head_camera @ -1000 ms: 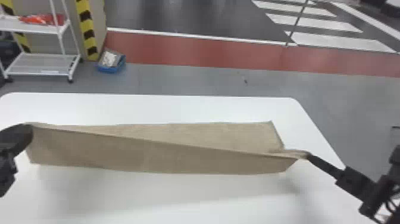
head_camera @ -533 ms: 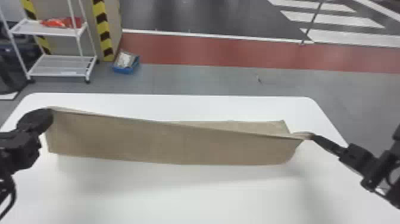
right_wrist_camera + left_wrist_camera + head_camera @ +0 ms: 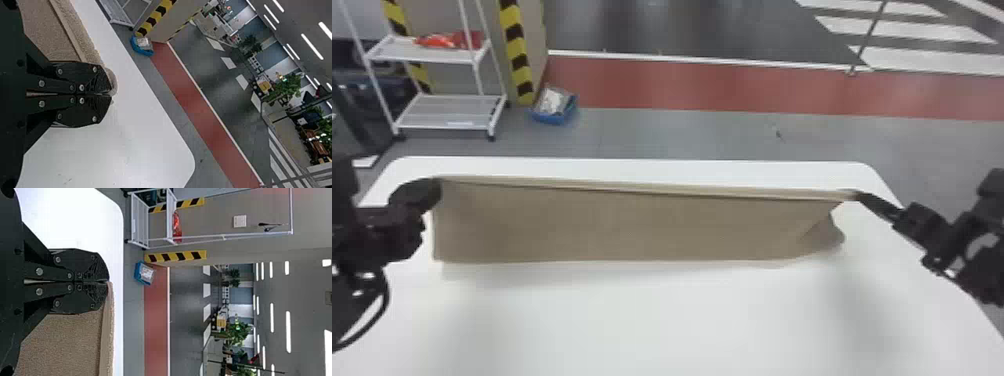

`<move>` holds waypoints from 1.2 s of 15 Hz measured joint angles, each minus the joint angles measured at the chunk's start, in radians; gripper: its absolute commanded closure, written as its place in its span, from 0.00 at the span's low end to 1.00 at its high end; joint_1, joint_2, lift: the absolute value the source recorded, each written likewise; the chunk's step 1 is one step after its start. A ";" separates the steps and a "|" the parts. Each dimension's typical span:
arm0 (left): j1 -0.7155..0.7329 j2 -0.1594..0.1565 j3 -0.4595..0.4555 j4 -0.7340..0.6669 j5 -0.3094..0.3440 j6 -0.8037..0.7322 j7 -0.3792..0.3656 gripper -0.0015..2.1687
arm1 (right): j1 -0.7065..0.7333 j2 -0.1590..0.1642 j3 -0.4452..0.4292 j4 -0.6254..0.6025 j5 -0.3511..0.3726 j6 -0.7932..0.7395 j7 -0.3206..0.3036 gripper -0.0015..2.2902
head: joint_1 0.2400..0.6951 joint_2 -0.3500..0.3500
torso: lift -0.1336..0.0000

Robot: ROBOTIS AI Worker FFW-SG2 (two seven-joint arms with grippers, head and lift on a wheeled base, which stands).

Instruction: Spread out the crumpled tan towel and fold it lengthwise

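One white table (image 3: 657, 330); two grippers (image 3: 856, 195) hold one towel (image 3: 632, 227).

On my remote feed, the tan towel (image 3: 632, 225) was matt cloth with a rough, nubbly face, and the white table (image 3: 657, 325) looked smooth. My left gripper (image 3: 438, 183) and right gripper (image 3: 857, 195) were matt black, set with shiny metal screws (image 3: 39, 271). The rack (image 3: 429, 53) looked like painted metal, the bin (image 3: 549, 118) plastic, the dark floor (image 3: 682, 27) glossy.

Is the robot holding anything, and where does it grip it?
Yes, the tan towel: the left gripper pinches one upper corner, the right gripper the other.
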 measured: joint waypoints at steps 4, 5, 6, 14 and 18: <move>-0.056 -0.004 -0.038 0.053 -0.018 0.031 -0.004 0.63 | -0.017 -0.003 0.037 0.038 0.031 -0.035 -0.025 0.74 | 1.00 0.32 | 0.07; -0.063 -0.004 -0.043 0.062 -0.020 0.034 -0.005 0.63 | -0.017 -0.004 0.038 0.038 0.031 -0.034 -0.030 0.74 | 1.00 0.32 | 0.07; -0.069 -0.005 -0.047 0.070 -0.022 0.036 -0.006 0.63 | -0.020 -0.008 0.040 0.039 0.031 -0.029 -0.039 0.66 | 1.00 0.32 | 0.07; -0.193 -0.017 -0.156 0.237 -0.108 0.070 -0.031 0.20 | -0.142 -0.021 0.166 0.209 0.104 -0.078 -0.066 0.48 | 1.00 0.33 | 0.07; -0.270 -0.051 -0.200 0.369 -0.151 0.035 0.005 0.01 | -0.176 -0.016 0.207 0.326 0.127 -0.306 -0.067 0.00 | 1.00 0.32 | 0.07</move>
